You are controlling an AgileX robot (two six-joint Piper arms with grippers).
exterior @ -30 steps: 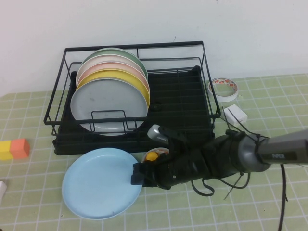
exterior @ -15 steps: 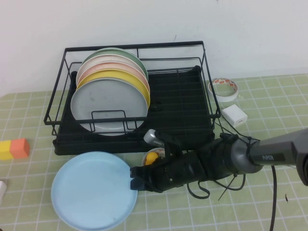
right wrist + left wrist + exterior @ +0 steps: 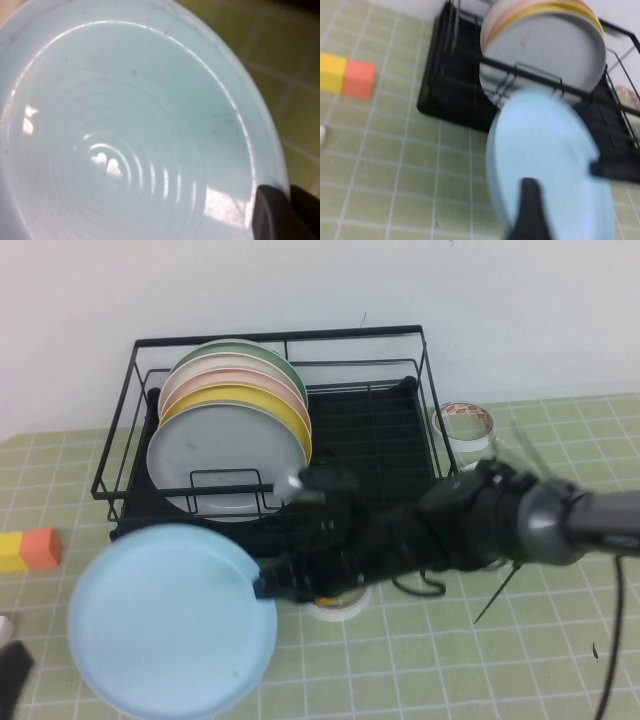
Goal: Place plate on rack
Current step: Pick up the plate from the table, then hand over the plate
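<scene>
The right gripper (image 3: 268, 590) holds the plate (image 3: 170, 620) by its rim, lifted; next, pass it to the left gripper. The left gripper (image 3: 527, 210) hovers nearby; its opening cannot be told.

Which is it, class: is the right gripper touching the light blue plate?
Touching. In the high view, the right gripper clamps the plate at its rim; the right wrist view shows a finger on that rim.

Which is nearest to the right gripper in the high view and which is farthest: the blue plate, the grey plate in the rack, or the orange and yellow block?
From the right gripper, shut on the plate's rim:
1. The blue plate, in its grip, on its left.
2. The grey plate, standing frontmost in the rack, behind the gripper.
3. The orange and yellow block, far left on the table.

The left gripper hangs at the plate's near left.
</scene>
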